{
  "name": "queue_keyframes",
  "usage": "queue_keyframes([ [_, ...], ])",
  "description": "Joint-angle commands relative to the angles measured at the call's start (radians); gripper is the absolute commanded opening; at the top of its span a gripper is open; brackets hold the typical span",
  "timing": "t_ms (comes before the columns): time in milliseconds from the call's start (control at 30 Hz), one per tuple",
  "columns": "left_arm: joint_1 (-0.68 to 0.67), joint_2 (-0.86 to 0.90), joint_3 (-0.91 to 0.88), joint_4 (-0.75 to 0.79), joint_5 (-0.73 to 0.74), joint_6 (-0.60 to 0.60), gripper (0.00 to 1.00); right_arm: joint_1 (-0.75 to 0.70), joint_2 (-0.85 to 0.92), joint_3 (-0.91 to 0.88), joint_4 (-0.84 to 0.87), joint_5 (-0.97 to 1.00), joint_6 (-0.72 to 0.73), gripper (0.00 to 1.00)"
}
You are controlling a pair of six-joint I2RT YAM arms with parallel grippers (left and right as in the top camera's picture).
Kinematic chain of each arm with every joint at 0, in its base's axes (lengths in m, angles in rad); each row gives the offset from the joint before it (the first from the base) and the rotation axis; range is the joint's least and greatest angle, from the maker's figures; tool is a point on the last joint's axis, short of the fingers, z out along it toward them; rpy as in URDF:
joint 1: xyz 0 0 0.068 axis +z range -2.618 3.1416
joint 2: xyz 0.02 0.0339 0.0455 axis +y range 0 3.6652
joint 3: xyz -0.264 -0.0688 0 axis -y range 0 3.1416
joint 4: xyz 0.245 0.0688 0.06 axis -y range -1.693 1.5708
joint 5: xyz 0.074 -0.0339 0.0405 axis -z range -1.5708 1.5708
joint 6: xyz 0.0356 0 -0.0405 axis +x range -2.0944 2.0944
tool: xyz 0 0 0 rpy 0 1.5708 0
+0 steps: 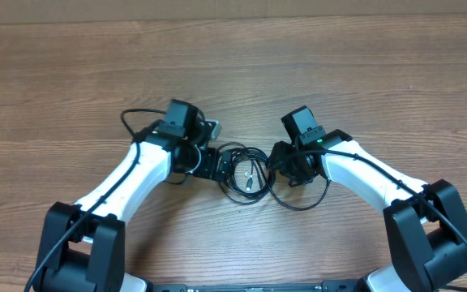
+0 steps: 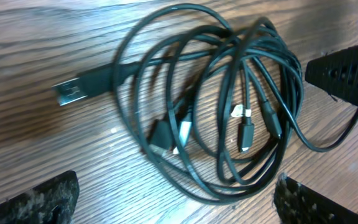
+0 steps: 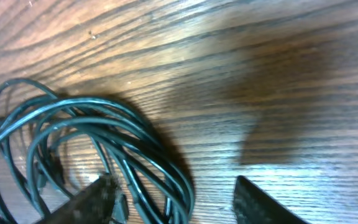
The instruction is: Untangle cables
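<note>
The cables (image 1: 246, 172) lie as one tangled black coil on the table between my two grippers. In the left wrist view the coil (image 2: 210, 106) shows a silver plug (image 2: 73, 92) sticking out to the left and small plug ends (image 2: 245, 134) inside the loops. My left gripper (image 2: 176, 202) is open wide, with the coil's lower edge just ahead of its fingers (image 2: 42, 199). My right gripper (image 3: 176, 202) is open at the coil's right side. Its left finger (image 3: 92, 199) rests over several strands (image 3: 135, 162), and its right finger stands on bare wood.
The wooden table (image 1: 233, 65) stretches out around the coil. One loop (image 1: 298, 199) of cable runs out under the right arm. The right gripper's dark body (image 2: 347, 71) shows at the right edge of the left wrist view.
</note>
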Motion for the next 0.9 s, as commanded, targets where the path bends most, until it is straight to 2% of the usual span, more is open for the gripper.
queue_keyframes([
  [0, -0.034, -0.011, -0.003, 0.011, -0.035, -0.017, 1.00, -0.002, 0.004, 0.002, -0.013, 0.020, -0.001, 0.38],
  [100, -0.047, -0.011, -0.003, 0.011, -0.036, -0.017, 1.00, 0.013, 0.004, 0.002, -0.031, -0.002, 0.005, 0.22],
  [167, -0.048, -0.011, -0.003, 0.008, -0.035, -0.017, 1.00, 0.032, 0.004, 0.002, -0.034, -0.019, 0.005, 0.20],
  [333, -0.048, -0.011, -0.003, 0.008, -0.073, -0.017, 1.00, 0.101, 0.004, 0.002, -0.033, -0.033, 0.009, 0.20],
  [433, -0.048, -0.011, -0.003, 0.005, -0.167, -0.021, 1.00, 0.134, 0.004, 0.002, -0.033, -0.035, 0.037, 0.22],
  [667, -0.048, -0.011, -0.003, -0.031, -0.432, -0.160, 1.00, 0.168, 0.004, 0.002, -0.005, -0.102, 0.169, 0.26],
  [867, -0.048, -0.011, -0.003, -0.038, -0.475, -0.160, 1.00, 0.238, 0.004, 0.002, 0.075, -0.108, 0.192, 0.27],
])
